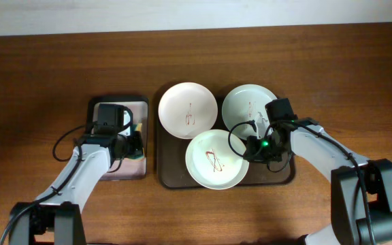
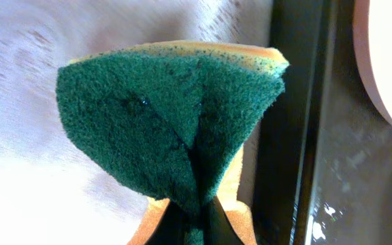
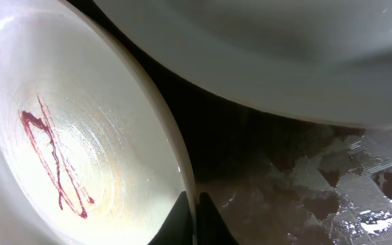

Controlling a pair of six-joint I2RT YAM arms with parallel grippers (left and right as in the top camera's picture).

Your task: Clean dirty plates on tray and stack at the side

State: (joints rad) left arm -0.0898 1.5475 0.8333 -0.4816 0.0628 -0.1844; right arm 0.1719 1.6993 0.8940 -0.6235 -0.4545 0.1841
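White plates, three in number, lie on the brown tray (image 1: 171,175): the rear-left plate (image 1: 188,110), the rear-right plate (image 1: 245,105) and the front plate (image 1: 213,162), which overlaps the other two. Each bears reddish-brown streaks at its centre, so none appears wiped. No plate stands on the worktop (image 1: 46,68) beside the tray, so no stack is begun.

The left pincer (image 2: 189,228) is clenched on a green-faced sponge (image 2: 162,116), which folds upward from the grip. It hangs over the small tray (image 1: 118,99) at the left, just beside the brown tray and apart from the plates.

The right pincer (image 3: 196,219) is closed on the right rim of the front plate (image 3: 80,136), one finger inside the rim and one outside. Whether the plate is lifted off the tray cannot be told.

By this judgement the task is at its start: tool and first plate are secured, while all three wipes and the stacking are left.
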